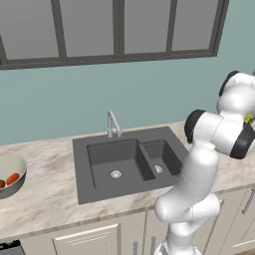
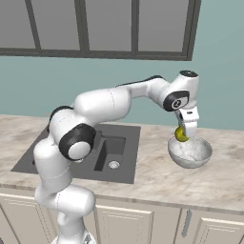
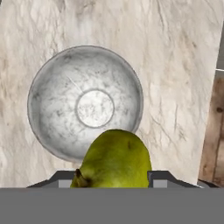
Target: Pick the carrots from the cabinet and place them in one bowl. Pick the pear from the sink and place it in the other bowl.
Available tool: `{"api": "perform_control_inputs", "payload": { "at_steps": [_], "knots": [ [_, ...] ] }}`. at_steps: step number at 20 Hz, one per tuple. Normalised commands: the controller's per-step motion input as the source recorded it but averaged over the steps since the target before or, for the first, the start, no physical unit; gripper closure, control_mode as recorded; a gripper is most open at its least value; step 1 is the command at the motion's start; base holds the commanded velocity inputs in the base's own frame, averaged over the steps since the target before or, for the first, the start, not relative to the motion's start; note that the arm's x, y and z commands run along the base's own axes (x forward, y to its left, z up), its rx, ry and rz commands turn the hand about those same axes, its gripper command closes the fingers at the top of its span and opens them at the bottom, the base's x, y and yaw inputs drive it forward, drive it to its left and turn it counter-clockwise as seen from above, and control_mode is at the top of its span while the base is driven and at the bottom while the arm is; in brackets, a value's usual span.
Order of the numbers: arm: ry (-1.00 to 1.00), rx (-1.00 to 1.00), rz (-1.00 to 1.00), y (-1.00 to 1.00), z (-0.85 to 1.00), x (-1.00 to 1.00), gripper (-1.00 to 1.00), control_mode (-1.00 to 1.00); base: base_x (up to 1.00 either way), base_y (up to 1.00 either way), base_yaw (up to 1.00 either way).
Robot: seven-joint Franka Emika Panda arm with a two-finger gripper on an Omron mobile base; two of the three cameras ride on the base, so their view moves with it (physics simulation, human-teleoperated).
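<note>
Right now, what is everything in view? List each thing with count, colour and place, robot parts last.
pear: one, yellow-green, held in the gripper above the silvery bowl.
silvery bowl: one, grey, on the counter right of the sink, nothing in it.
cream bowl: one, cream inside, on the counter left of the sink.
carrots: two, orange-red, in the cream bowl.
sink: one, dark grey, two basins, set in the counter.
faucet: one, chrome, behind the sink.
counter: one, pale marble.
window: one, dark-framed, above the counter.
gripper: one, closed on the pear over the silvery bowl.
</note>
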Motion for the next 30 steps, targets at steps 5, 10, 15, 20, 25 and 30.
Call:
{"api": "perform_control_inputs", "payload": {
  "at_steps": [5, 10, 15, 20, 25, 30],
  "knots": [
    [0.0, 0.05, 0.01, -0.21, -0.37, 0.09, 1.0, -1.0, 0.0, 0.0, 0.0],
    [0.01, 0.0, 0.04, -0.04, -0.43, 0.12, 1.0, -1.0, 0.0, 0.0, 0.0],
    [0.05, -0.08, 0.07, 0.15, -0.48, 0.04, 1.0, -1.0, 0.0, 0.0, 0.0],
    [0.05, -0.13, 0.08, 0.19, -0.44, 0.09, 1.0, -1.0, 0.0, 0.0, 0.0],
    [-0.06, 0.01, 0.0, -0.05, -0.17, 0.02, 1.0, -1.0, 0.0, 0.0, 0.0],
    [-0.03, 0.04, 0.01, -0.06, -0.08, 0.01, -1.0, -1.0, 0.0, 0.0, 0.0]
  ]
}}
